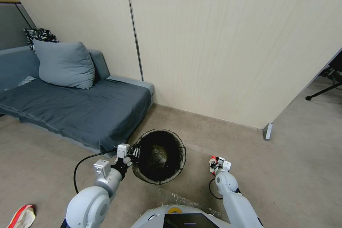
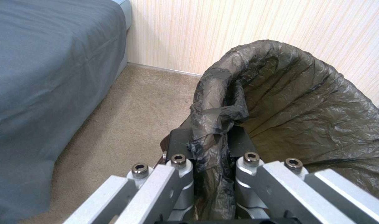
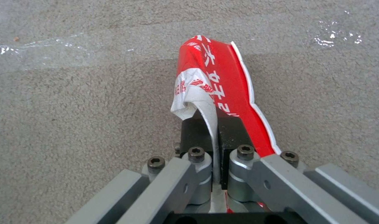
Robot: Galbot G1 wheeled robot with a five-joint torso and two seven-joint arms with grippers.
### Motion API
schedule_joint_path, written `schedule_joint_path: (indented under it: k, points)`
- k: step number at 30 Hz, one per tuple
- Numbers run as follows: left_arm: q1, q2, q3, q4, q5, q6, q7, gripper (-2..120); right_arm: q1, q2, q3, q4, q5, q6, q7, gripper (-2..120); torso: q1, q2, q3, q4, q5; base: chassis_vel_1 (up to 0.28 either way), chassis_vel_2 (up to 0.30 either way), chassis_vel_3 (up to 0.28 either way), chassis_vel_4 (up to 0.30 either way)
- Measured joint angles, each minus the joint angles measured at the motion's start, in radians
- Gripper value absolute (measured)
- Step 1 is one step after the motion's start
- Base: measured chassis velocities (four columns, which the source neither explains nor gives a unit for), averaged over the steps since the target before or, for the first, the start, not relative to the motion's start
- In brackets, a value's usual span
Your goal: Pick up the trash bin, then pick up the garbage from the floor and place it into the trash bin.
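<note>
Here, white characters, too crumpled to read, cross the red wrapper [image 3: 222,84] pinched between the right gripper [image 3: 216,127] jaws. The left gripper [image 2: 210,143] jaws clamp the trash bin [image 1: 159,156] liner rim, bin tilted.

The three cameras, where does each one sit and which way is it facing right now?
Head view: on the robot's head, looking forward and down at the floor, sofa and wall; both arms show, with the left hand at the trash bin.
Left wrist view: on the left arm, looking along its fingers, shut on the bin's bag liner.
Right wrist view: on the right arm, looking down at carpet; right hand pinches a red-and-white wrapper.
Shared: head and left wrist views both show bin and sofa.
</note>
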Motion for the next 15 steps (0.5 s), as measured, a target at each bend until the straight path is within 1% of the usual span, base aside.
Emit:
schedule_joint_path:
  k: [12, 14, 15]
  points:
    - [-0.005, -0.006, 0.003, 0.003, 0.0, 0.0, 0.0, 7, 0.003, -0.003, -0.006, 0.005, 0.002, 0.004, -0.004, 0, 0.0, 0.0, 0.0, 0.0, 0.0, 0.0, 0.0, 0.0, 0.0]
    - [-0.005, -0.006, 0.003, 0.003, 0.0, 0.0, 0.0, 7, -0.003, -0.004, -0.005, 0.016, -0.001, 0.007, -0.006, 0, 0.0, 0.0, 0.0, 0.0, 0.0002, 0.0, 0.0, 0.0, 0.0]
    - [-0.004, -0.006, 0.001, 0.003, 0.0, 0.0, 0.0, 7, -0.016, -0.012, 0.003, 0.062, -0.007, 0.009, -0.006, 0, 0.0, 0.0, 0.0, 0.0, 0.0002, 0.0, 0.0, 0.0, 0.0]
